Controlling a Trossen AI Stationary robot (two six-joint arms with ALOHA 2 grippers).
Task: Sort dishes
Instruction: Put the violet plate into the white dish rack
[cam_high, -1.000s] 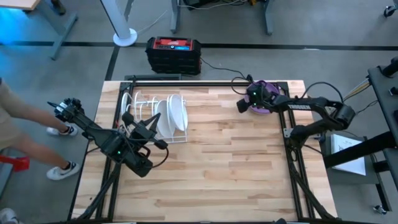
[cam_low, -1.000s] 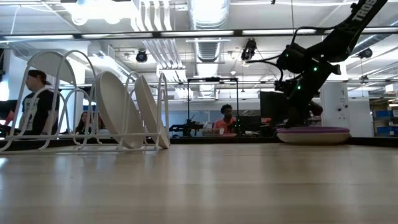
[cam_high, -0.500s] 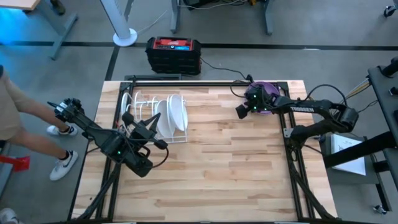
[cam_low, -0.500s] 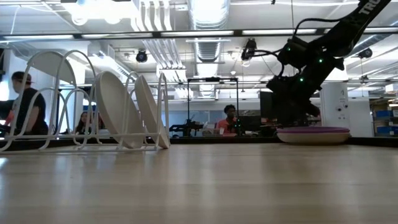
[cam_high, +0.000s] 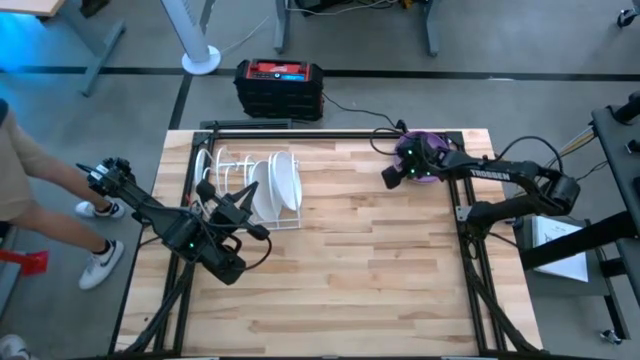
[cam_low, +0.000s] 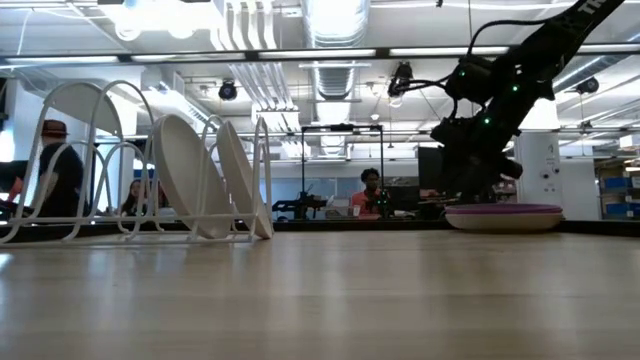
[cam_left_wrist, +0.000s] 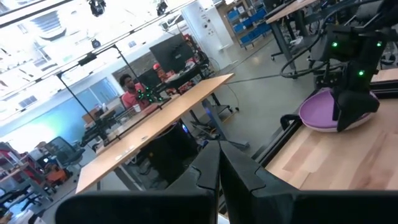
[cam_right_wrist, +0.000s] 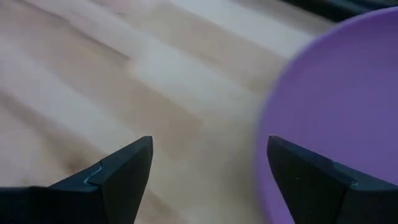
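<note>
Dishes under inspection: the purple stack (cam_high: 430, 150) lies flat at the far right corner of the table (cam_high: 360, 270), and two white plates (cam_high: 278, 185) stand on edge in the wire rack (cam_high: 222, 170) at the far left.

Right gripper (cam_right_wrist: 208, 168): jaws spread wide, holding nothing. It hangs just over the near-left rim of the purple stack, with bare wood showing between the fingers and the purple rim just inside one of them.

Left gripper (cam_left_wrist: 219, 171): jaws closed together, empty, waiting beside the rack at the left edge.

Judgement: the step in hand is taking the top purple dish. To do it well, one finger should slide under the rim and the other come down over it, biting only the top dish, then lift level.
</note>
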